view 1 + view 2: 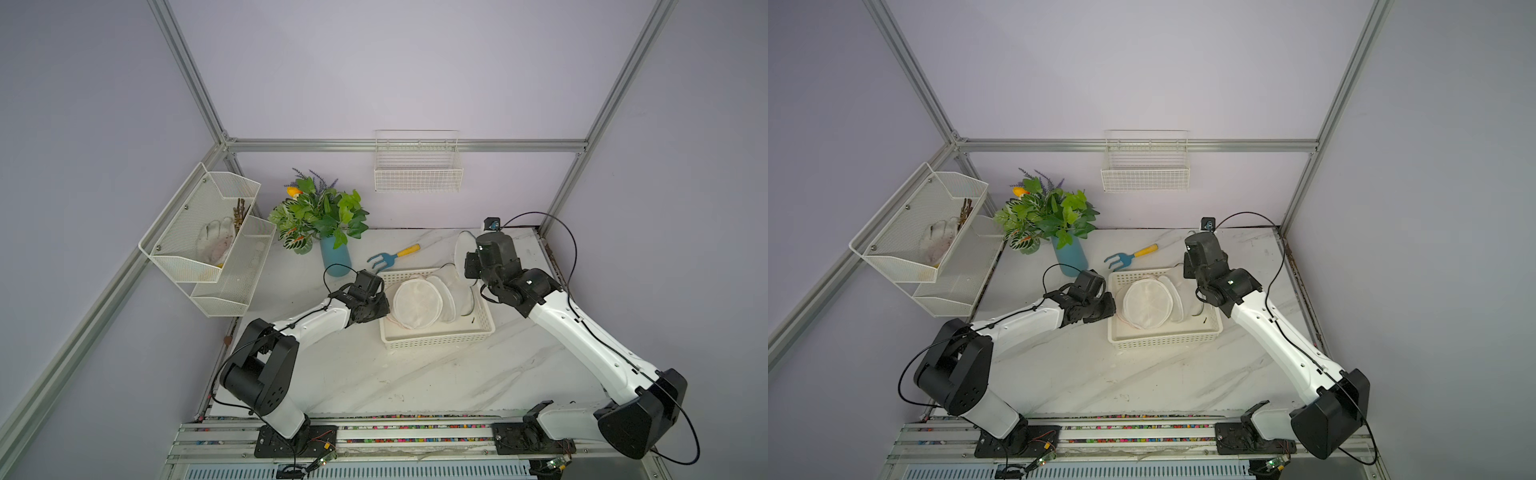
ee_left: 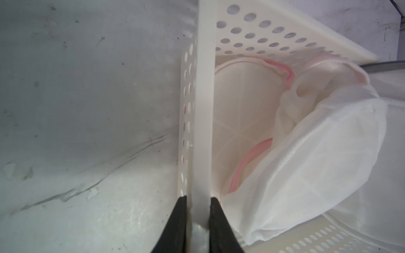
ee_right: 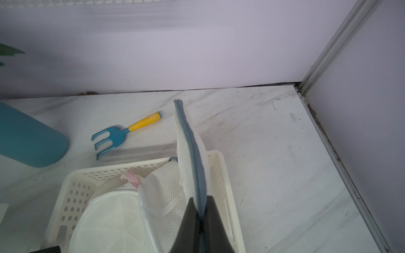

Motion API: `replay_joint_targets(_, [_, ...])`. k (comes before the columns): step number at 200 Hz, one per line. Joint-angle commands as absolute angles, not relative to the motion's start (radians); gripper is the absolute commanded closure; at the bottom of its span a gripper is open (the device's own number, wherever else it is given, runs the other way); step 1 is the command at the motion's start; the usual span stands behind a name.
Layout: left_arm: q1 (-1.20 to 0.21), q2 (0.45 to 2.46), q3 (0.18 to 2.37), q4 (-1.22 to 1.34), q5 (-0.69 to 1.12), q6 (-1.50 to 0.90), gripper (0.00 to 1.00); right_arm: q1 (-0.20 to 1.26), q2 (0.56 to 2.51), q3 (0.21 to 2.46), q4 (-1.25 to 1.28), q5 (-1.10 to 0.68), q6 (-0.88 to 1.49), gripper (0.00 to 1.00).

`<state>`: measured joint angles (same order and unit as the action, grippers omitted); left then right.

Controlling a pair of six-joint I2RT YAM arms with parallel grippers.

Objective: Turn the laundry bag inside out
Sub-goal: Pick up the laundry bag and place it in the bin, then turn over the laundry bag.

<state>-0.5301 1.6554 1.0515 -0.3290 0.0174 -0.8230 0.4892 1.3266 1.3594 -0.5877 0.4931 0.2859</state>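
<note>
Landmark: perforated basket [image 1: 436, 338], white plastic, stands on the marble tabletop [image 1: 374, 374] between the two arms.
Laundry bag: white mesh laundry bag [image 1: 417, 303] lies mostly inside the perforated basket. A round panel faces up toward the left wall, and folds of mesh are bunched toward the right wall. One edge of the bag, carrying a grey-blue zipper strip [image 3: 194, 151], is raised out over the far right corner.
Pink trim: pink trim [image 2: 249, 157] shows along the round panel's rim. I cannot tell whether it belongs to the same bag.
Left arm: it is low and stretched out, the white forearm running almost level to the perforated basket's left wall, with the wrist right at that wall.
Left gripper: left gripper [image 2: 199, 201] is clamped on the left wall's rim, one black finger [image 2: 175, 219] outside and one inside, both pressed against the plastic.
Right arm: the forearm climbs toward the perforated basket's right side, and the wrist is bent above the far right corner.
Right gripper: right gripper [image 3: 200, 202] is pinched tight on the zipper strip and holds that edge upright.
Garden fork: blue garden fork [image 1: 392, 257] with a yellow handle lies just beyond the far wall.
Vase: blue vase [image 1: 336, 257] of greenery stands beyond the far left corner.
</note>
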Motion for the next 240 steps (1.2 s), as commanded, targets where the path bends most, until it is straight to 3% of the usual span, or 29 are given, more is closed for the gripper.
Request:
replay_joint_targets(1, [-0.538,1.715,1.140,-0.269,-0.015,-0.827,0.80,0.456,1.280,1.425,-0.610,0.567,0.261,1.00])
replay_joint_targets(59, [-0.538,1.865,1.306,-0.239,-0.022,-0.820,0.74,0.411,1.209,1.571,-0.630,0.612,0.205,1.00])
replay_joint_targets(105, [-0.544,1.875,1.368,-0.200,-0.024,-0.779,0.43,0.408,1.174,1.689,-0.695,0.535,0.206,1.00])
replay_joint_targets(134, [-0.568,1.695,1.253,-0.106,-0.170,-0.699,0.27,0.410,1.160,1.744,-0.781,0.371,0.227,1.00])
replay_joint_targets(156, [-0.588,1.517,1.117,-0.003,-0.258,-0.606,0.20,0.413,1.158,1.782,-0.842,0.215,0.243,1.00])
replay_joint_targets(199, [-0.596,1.123,0.842,0.186,-0.235,-0.408,0.17,0.468,1.188,1.813,-0.870,-0.086,0.359,1.00])
replay_joint_targets(240, [-0.598,0.786,0.807,-0.081,-0.309,-0.376,0.17,0.606,1.230,1.783,-0.772,-0.170,0.460,1.00])
